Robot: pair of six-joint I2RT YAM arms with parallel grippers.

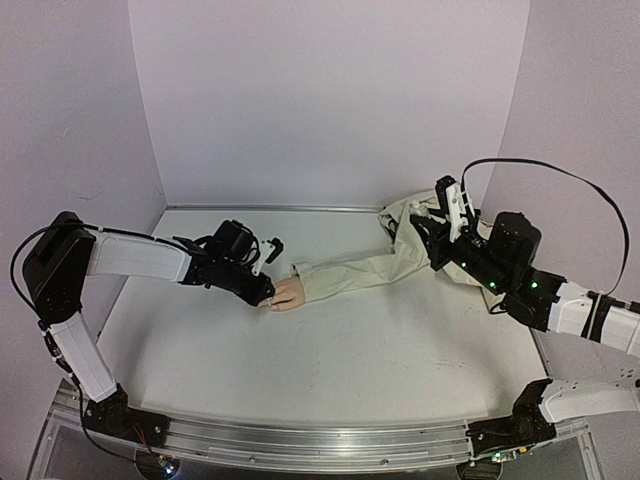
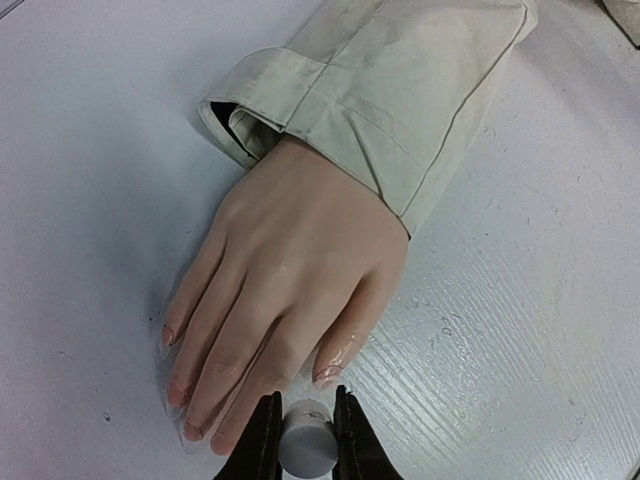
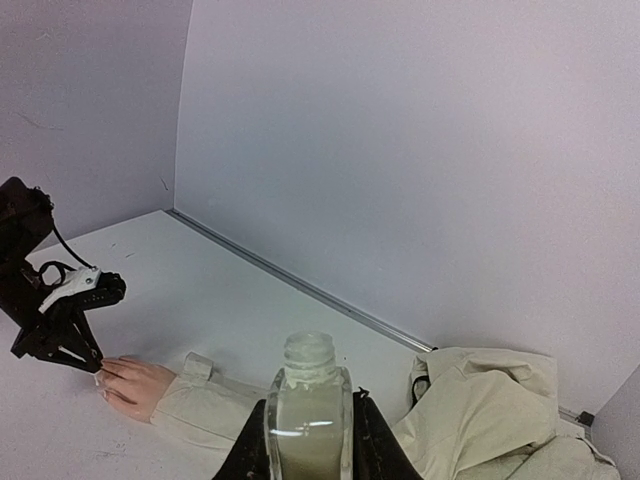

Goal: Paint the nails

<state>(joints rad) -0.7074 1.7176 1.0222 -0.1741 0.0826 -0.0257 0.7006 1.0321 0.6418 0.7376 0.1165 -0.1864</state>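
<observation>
A peach fake hand lies flat on the white table, coming out of a beige sleeve. Its small nails show at the fingertips, and the thumb nail looks glossy and wet. My left gripper is shut on a white brush cap whose end faces the camera, right at the thumb tip; the brush below it is hidden. In the top view that gripper touches down at the hand. My right gripper is shut on an open glass bottle of pale liquid, held upright above the back right.
The beige sleeve runs right to a bunched heap of cloth under the right gripper. Lilac walls close the table on three sides. A metal rail runs along the near edge.
</observation>
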